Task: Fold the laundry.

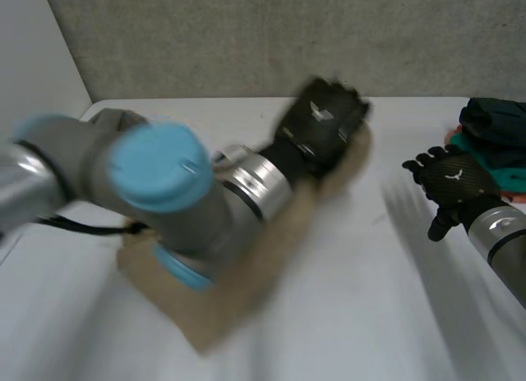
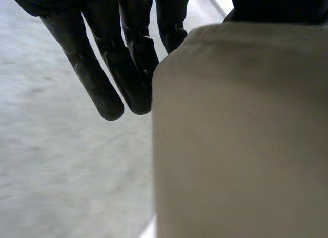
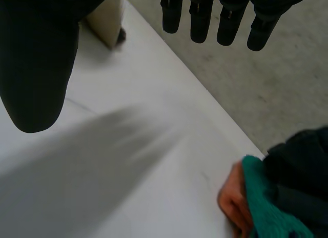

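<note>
A tan cloth [image 1: 246, 291] hangs from my left hand over the middle of the white table [image 1: 353, 315], running from the near left to the far middle. My left hand [image 1: 320, 122] is at the cloth's far end, palm facing away. In the left wrist view the tan cloth [image 2: 241, 135] hangs in front of the palm, pinched between the thumb and the straight fingers [image 2: 107, 84]. My right hand [image 1: 452, 180] hovers over bare table to the right, apart from the cloth. Its fingers [image 3: 205, 17] are straight and spread and hold nothing.
A pile of dark, teal and orange laundry [image 1: 493, 143] sits at the table's far right edge, close beside my right hand; the pile [image 3: 287, 197] also shows below that hand's fingertips. A grey wall [image 1: 288, 36] runs behind the table.
</note>
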`<act>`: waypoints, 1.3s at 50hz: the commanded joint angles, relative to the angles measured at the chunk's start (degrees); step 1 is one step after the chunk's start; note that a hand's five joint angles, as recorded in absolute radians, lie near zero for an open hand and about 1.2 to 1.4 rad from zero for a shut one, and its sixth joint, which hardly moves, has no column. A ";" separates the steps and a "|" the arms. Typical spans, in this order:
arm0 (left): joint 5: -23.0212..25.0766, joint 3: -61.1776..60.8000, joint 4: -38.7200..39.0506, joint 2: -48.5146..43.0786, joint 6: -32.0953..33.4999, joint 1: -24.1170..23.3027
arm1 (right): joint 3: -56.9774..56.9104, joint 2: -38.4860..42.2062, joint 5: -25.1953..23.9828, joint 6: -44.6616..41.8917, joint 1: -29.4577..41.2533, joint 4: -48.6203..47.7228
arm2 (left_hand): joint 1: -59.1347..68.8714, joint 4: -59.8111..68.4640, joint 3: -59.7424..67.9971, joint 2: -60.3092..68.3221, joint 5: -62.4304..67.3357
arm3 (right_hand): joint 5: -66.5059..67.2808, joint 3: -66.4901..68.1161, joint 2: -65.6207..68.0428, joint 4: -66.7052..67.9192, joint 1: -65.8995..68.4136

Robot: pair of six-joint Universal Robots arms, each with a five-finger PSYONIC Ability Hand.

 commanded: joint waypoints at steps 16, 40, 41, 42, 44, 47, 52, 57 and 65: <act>-5.36 -3.43 -13.28 4.94 8.30 -5.42 | -1.42 -5.42 -1.59 -0.43 -2.43 1.48 | -52.44 -57.49 -57.43 -57.35 -56.12 | -2.08 -1.45 -1.79 -1.29 -2.51; -26.55 -39.38 -24.26 22.18 7.86 -0.15 | 1.74 -7.37 -16.27 -32.77 -3.92 34.18 | -48.41 -53.46 -53.39 -53.32 -52.09 | 3.17 3.81 3.47 3.96 2.75; -26.55 -39.73 -24.44 22.18 7.86 -0.15 | 2.00 -6.75 -16.18 -33.12 -4.27 33.83 | -47.40 -52.45 -52.39 -52.31 -51.08 | 4.38 5.01 4.68 5.17 3.96; -26.55 -40.17 -24.62 22.18 7.77 -0.15 | 2.35 -6.22 -16.09 -33.47 -4.54 33.65 | -46.06 -51.11 -51.04 -50.97 -49.74 | 5.89 6.53 6.19 6.68 5.47; -26.64 -41.48 -24.71 22.71 7.60 -0.32 | 2.97 -4.91 -16.09 -34.87 -4.97 33.39 | -40.20 -45.25 -45.19 -45.12 -43.88 | 10.59 11.22 10.88 11.38 10.16; -26.46 -42.98 -24.71 24.11 6.55 -0.58 | 3.67 -3.50 -15.74 -36.72 -5.33 33.30 | -34.80 -39.85 -39.78 -39.71 -38.48 | 11.79 12.43 12.09 12.58 11.37; -26.11 -44.31 -24.88 24.91 3.74 -1.46 | 4.99 -1.12 -16.00 -39.80 -6.56 33.12 | -35.11 -40.16 -40.10 -40.02 -38.79 | 16.66 17.29 16.95 17.44 16.23; -26.29 -45.53 -24.88 24.73 2.06 -1.82 | 5.34 1.25 -16.00 -39.80 -6.38 31.02 | -35.28 -40.33 -40.27 -40.19 -38.96 | 39.16 39.79 39.45 39.95 38.73; -26.46 -48.00 -24.88 27.28 2.06 -2.17 | 5.87 2.66 -15.74 -37.70 -6.03 24.43 | -26.89 -31.94 -31.87 -31.80 -30.57 | 67.92 68.55 68.21 68.71 67.49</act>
